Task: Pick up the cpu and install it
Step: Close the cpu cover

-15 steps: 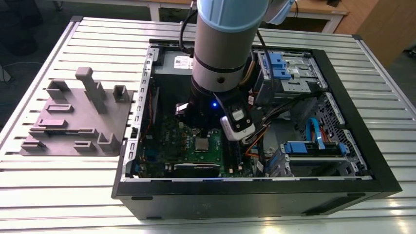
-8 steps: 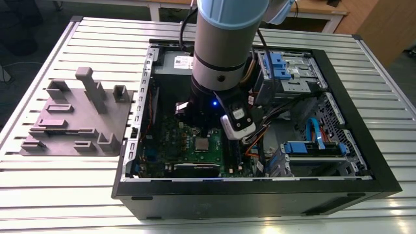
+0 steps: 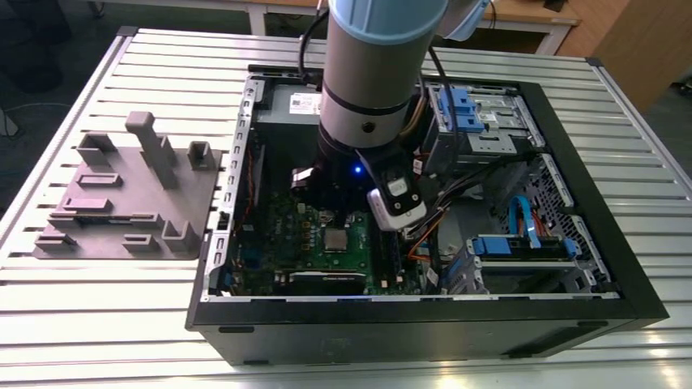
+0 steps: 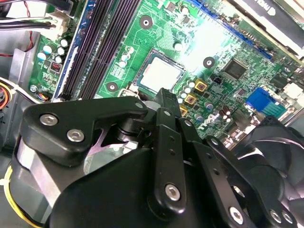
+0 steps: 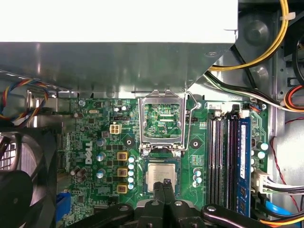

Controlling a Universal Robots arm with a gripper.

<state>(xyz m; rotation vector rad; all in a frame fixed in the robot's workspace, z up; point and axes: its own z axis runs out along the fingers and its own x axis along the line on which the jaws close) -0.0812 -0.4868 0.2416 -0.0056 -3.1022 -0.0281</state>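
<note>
Right up against the lens in the second wrist view is my tool [image 4: 164, 97], black linkage and bolts, fingers pinched together to a tip with nothing between them as far as I can see. Just past that tip sits the cpu [image 4: 159, 75], silvery top with a pale rim, lying flat in its socket on the green motherboard [image 4: 223, 42]. In the first wrist view the cpu [image 5: 161, 174] sits right at the fingertip, and the shiny socket frame [image 5: 163, 121] is flipped up, hollow middle showing the board behind it. From the exterior view the arm [image 3: 373, 73] reaches down into the open computer case [image 3: 605, 243] on the slatted desk [image 3: 97, 316], with the grey tray [image 3: 119, 203] off to the exterior view's left. My guess: chip's seated, frame's not clamped down yet, so closing that calls for a gentle, square push.
</note>
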